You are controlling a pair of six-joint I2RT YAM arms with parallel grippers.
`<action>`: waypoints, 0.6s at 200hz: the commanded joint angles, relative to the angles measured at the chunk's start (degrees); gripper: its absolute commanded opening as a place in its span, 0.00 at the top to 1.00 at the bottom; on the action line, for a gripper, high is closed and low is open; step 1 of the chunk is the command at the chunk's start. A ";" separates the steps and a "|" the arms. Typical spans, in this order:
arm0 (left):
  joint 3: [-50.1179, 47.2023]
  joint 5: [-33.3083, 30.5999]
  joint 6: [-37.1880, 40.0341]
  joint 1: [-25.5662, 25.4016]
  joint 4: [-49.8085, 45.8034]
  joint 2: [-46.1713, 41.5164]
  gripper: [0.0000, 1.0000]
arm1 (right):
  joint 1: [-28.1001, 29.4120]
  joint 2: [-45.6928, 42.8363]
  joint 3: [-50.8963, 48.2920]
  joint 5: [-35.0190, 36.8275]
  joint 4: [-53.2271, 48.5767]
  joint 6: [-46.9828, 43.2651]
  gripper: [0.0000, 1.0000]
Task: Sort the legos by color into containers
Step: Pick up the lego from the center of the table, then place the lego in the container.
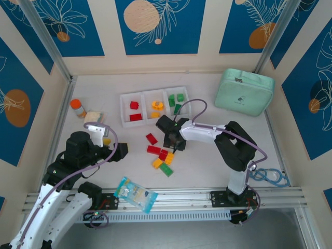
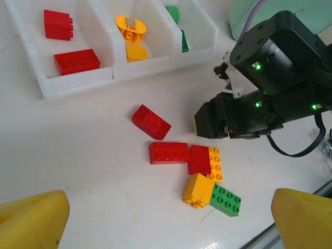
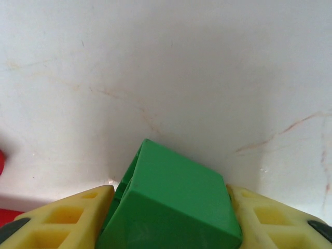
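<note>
Row of three joined white plastic bins (image 2: 78, 85) at far side of surface (image 2: 78, 155): left bin has two red bricks (image 2: 76, 61), middle bin orange-yellow pieces (image 2: 130, 28), right bin green pieces (image 2: 182, 41). Loose bricks (image 2: 168, 153), red, orange-yellow and green, clustered on surface just near side of bins. Right arm elbow-bent, reaching left. Right tool (image 3: 168, 193) low over surface, yellow fingers clamped on green plastic brick (image 3: 176, 210). Left tool (image 2: 167, 220) spread wide, gripping nothing, facing cluster.

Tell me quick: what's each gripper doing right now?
Left gripper: open, holding nothing.
Right gripper: closed on a green lego.
</note>
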 commanded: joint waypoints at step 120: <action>-0.48 0.26 1.18 2.33 1.36 -1.37 0.01 | -13.70 -1.45 20.56 -2.15 2.95 -24.83 0.62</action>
